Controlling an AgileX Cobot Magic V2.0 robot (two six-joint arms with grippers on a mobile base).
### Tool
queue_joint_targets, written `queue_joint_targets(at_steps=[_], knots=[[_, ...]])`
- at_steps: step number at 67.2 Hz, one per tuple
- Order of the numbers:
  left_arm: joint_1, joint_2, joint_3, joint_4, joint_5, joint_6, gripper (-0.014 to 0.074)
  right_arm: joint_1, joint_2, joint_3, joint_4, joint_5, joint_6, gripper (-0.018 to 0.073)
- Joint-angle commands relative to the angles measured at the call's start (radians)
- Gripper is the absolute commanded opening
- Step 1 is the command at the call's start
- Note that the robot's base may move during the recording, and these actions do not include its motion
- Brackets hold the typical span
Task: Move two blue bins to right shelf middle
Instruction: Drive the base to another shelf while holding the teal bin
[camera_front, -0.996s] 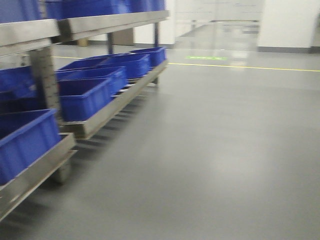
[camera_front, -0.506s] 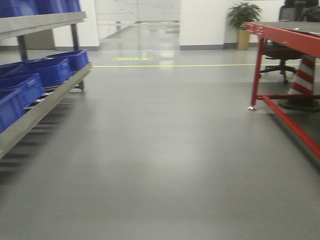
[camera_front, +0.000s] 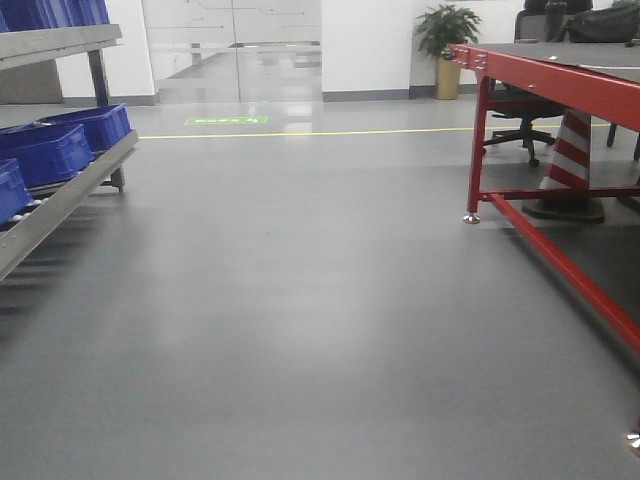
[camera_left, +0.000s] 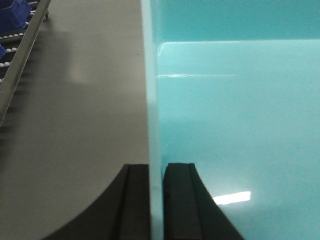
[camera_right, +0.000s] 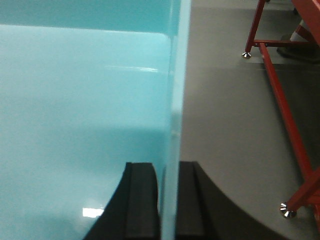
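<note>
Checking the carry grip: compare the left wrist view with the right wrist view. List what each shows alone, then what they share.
Left wrist only: the left gripper clamped on the left wall of the bin, plus a roller rack holding a dark blue crate. Right wrist only: the right gripper clamped on the bin's right wall, plus a red table frame. Both: the pale cyan bin interior and the grey floor.

A warehouse or factory hall is indicated — a sealed grey floor (camera_front: 300, 330) is marked with a yellow line (camera_front: 350, 131), a metal roller rack (camera_front: 70, 195) is loaded with dark blue bins (camera_front: 50, 152), and a red steel-framed surface (camera_front: 560, 75) is installed opposite.
</note>
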Motion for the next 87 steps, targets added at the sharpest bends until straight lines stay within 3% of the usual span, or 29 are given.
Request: queue_joint_targets(at_steps=[1, 87], knots=[[-0.007, -0.004, -0.010, 0.024, -0.036, 0.003, -0.0111, 0.005, -0.009, -0.012, -0.016, -0.056, -0.015, -0.0162], [-0.005, -0.004, -0.010, 0.026, -0.040, 0.003, -0.0111, 0.005, -0.009, -0.012, -0.016, -0.056, -0.015, -0.0162]])
